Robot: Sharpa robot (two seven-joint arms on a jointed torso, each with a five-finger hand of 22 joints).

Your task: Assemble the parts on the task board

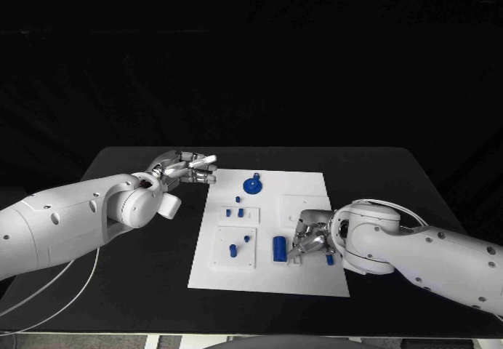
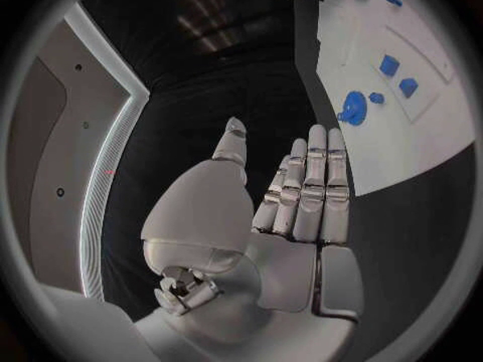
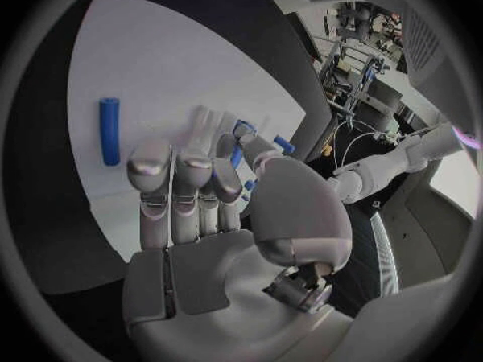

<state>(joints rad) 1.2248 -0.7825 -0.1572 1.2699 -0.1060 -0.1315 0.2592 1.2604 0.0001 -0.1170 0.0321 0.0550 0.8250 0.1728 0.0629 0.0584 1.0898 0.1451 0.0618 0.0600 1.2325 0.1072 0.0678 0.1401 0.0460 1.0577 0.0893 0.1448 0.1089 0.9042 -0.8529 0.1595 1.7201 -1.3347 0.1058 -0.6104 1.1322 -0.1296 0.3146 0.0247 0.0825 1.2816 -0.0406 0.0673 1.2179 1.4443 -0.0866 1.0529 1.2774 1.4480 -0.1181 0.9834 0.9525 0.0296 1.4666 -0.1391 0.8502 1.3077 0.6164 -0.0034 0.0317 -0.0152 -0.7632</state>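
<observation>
A small blue part [image 1: 329, 258] appears to be pinched by the right hand [image 1: 310, 240] well above the task board [image 1: 304, 280] beside the blue cylinder [image 1: 280, 248], presumably for seating, while the left hand [image 1: 187, 169] is held empty, fingers extended, off the board's far-left edge.

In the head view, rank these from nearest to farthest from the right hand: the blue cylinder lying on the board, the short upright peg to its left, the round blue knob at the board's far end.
From the right hand:
1. Blue cylinder, just left of it.
2. Upright peg, farther left on the raised plate.
3. Round knob, far end of the task board.
</observation>
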